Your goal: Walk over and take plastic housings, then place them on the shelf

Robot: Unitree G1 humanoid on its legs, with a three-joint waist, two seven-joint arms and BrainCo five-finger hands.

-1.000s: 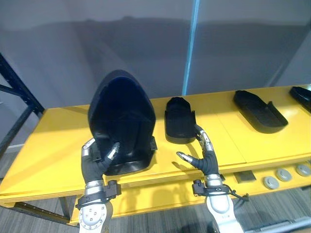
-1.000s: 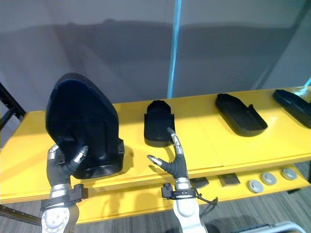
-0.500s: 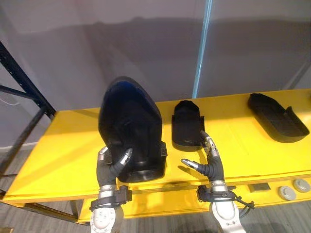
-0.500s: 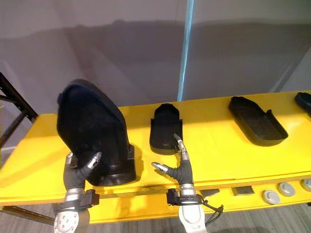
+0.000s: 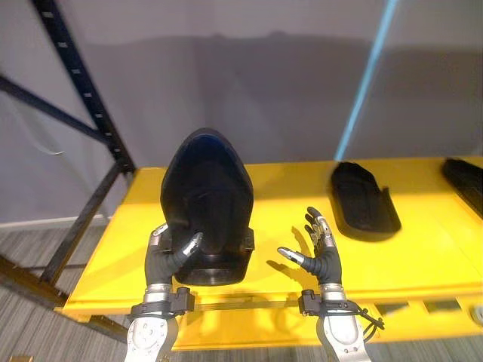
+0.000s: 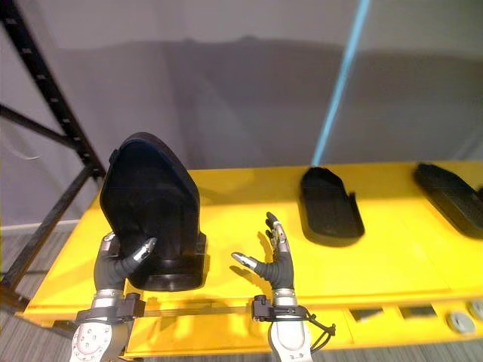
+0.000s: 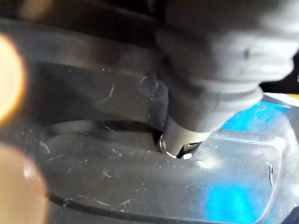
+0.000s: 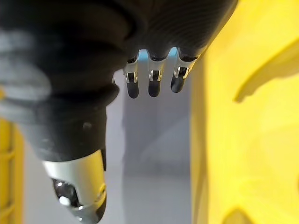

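Large black housing [image 5: 205, 188] stood upright near the front-left corner of the yellow bench [image 5: 423, 264], open side facing the robot. That probably gave its left side rim as a grip point. Couldn't tell whether its base rested on the bench or was just clear of it. Left hand [image 5: 164, 260] clamped that side rim low down, thumb inside, fingers outside. Right hand [image 5: 323, 260] hung over the front edge near the middle, fingers spread, thumb out, holding nothing, well apart from the housing. A smaller housing [image 5: 362, 200] lay flat toward the back right, and another [image 5: 464, 173] lay at the right edge.
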